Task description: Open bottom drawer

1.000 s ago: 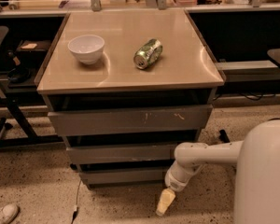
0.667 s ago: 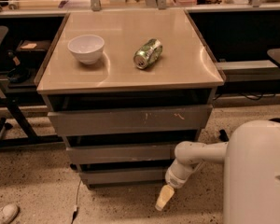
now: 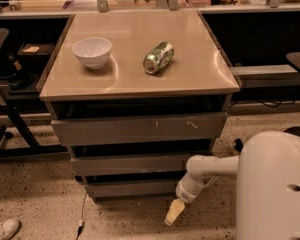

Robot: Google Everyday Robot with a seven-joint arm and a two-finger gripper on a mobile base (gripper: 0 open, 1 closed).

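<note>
**Q:** Where does the bottom drawer (image 3: pixel 130 188) lie?

**A:** It is the lowest of three grey fronts on the cabinet (image 3: pixel 190 79), directly beneath the plain middle drawer (image 3: pixel 130 164). The scratched top drawer (image 3: pixel 140 129) is above both. Its front appears pushed in, with a dark gap along its upper edge.

**Q:** And the gripper (image 3: pixel 174 212)?

**A:** It hangs low before the cabinet's lower right corner as viewed, tip angled down toward the speckled floor (image 3: pixel 40 204) just below the bottom drawer's front. The white arm (image 3: pixel 210 166) reaches it from the viewer's right of the cabinet. It is open, but whether it touches the drawer cannot be told.

**Q:** What rests on the cabinet's top?

**A:** A white bowl (image 3: pixel 92 52) stands upright near the left, and a green can (image 3: pixel 158 57) lies on its side near the middle.
</note>
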